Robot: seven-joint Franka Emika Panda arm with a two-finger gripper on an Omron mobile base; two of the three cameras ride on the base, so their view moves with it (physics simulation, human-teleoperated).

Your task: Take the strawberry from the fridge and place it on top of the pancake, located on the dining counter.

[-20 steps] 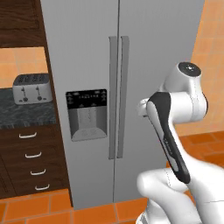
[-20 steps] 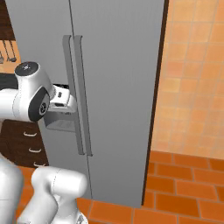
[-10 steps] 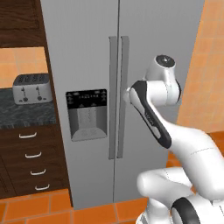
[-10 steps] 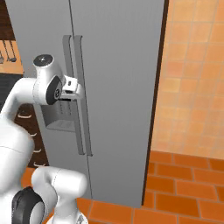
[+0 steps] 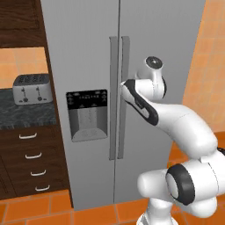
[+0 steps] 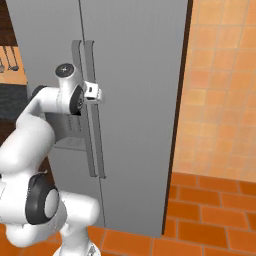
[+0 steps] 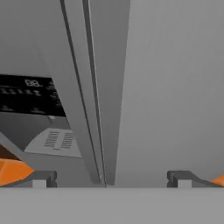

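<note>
The fridge (image 5: pixel 132 66) stands with both doors closed, so the strawberry cannot be seen. Two long vertical handles (image 5: pixel 119 96) run side by side along the seam between the doors, and the black dispenser (image 5: pixel 87 115) sits in the left door. The gripper (image 7: pixel 111 177) hangs just in front of the handles, its jaws spread wide and empty, with the handles between the fingers (image 7: pixel 41 178). A toaster (image 5: pixel 31 88) stands on the dark counter (image 5: pixel 22 114) beside the fridge.

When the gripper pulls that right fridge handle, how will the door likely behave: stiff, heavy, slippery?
The fridge door is tall and broad, so probably heavy, swinging rather than tipping. Its right handle looks rigid, smooth steel; the open gripper might slip along it.
</note>
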